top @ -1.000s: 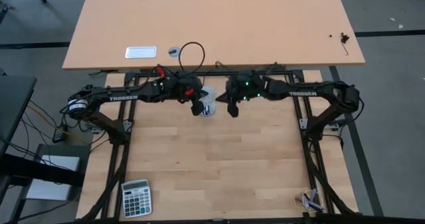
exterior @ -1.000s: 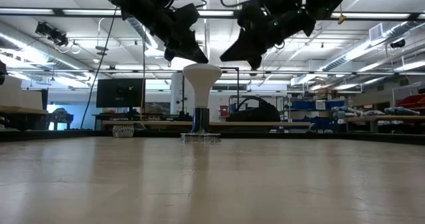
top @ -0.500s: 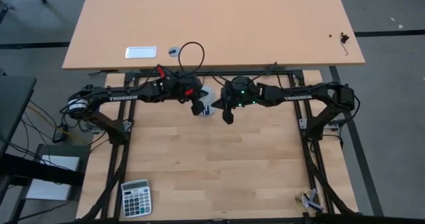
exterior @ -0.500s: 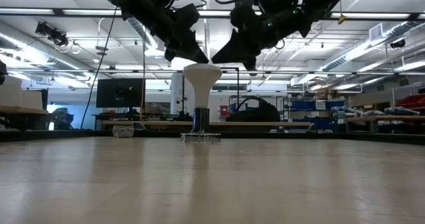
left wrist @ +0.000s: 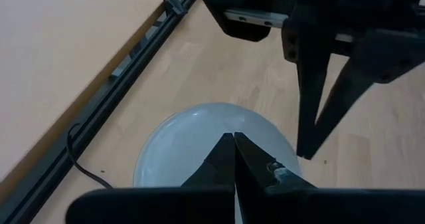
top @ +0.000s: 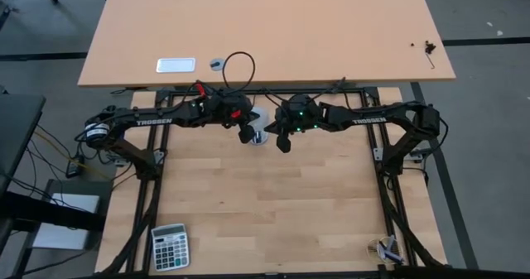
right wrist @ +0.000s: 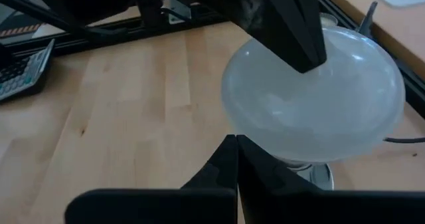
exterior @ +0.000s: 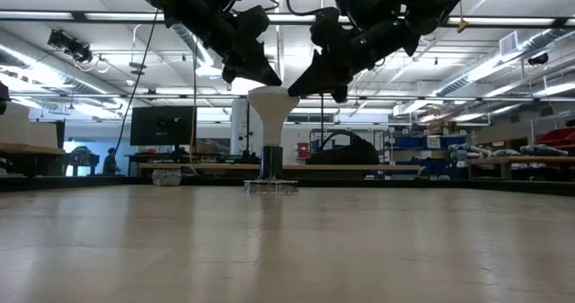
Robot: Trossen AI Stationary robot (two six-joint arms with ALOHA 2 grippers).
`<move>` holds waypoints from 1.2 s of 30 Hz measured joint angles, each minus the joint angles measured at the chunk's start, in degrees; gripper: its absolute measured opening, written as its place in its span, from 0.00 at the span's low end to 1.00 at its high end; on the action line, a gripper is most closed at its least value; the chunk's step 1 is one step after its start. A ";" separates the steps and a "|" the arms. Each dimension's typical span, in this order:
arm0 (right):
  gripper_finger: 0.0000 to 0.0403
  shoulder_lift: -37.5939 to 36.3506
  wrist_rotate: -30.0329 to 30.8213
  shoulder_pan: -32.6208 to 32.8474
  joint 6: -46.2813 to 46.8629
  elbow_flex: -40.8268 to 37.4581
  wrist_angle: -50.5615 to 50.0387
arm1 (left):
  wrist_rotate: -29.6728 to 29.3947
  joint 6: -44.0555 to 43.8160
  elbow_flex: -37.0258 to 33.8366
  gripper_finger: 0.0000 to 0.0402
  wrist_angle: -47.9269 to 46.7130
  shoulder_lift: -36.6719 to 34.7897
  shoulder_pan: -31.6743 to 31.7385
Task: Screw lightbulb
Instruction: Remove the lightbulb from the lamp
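The white lightbulb stands upright near the table's far edge, dome face up. Its narrow base is in a dark socket on a flat disc. My left gripper is shut and slants down over the dome from the left. My right gripper is shut too, and slants down from the right, with its tip at the dome's rim. From above, the bulb shows between the left gripper and the right gripper. My left gripper's shut fingertips stand just over the dome's top, slanting down from the table's left. I cannot tell whether they touch it. My right gripper's shut fingertips are at the dome's rim, on the bulb's right side. I cannot tell whether they touch it either.
A thin black cord runs from the socket toward the black frame rail at the far edge. A calculator lies at the near left and a small metal part at the near right. Bare wood lies between them.
My right gripper has moved toward the table's left and slightly down, closing on the bulb, and its shut tip now stands at the dome's rim. The bulb has stayed upright in its socket.
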 joint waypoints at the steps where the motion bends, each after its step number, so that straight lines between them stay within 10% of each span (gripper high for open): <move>1: 0.02 0.15 0.00 0.00 0.05 -0.01 0.01 | 0.05 0.00 0.00 0.00 0.04 0.02 0.01; 23: 0.02 -2.06 -1.58 -11.82 2.29 -0.01 -0.77 | 0.44 -0.76 0.04 0.00 -1.41 0.04 0.02; 36: 0.02 -2.67 -4.76 0.79 -1.57 0.01 1.24 | 0.14 -0.70 0.00 0.00 0.40 0.04 0.13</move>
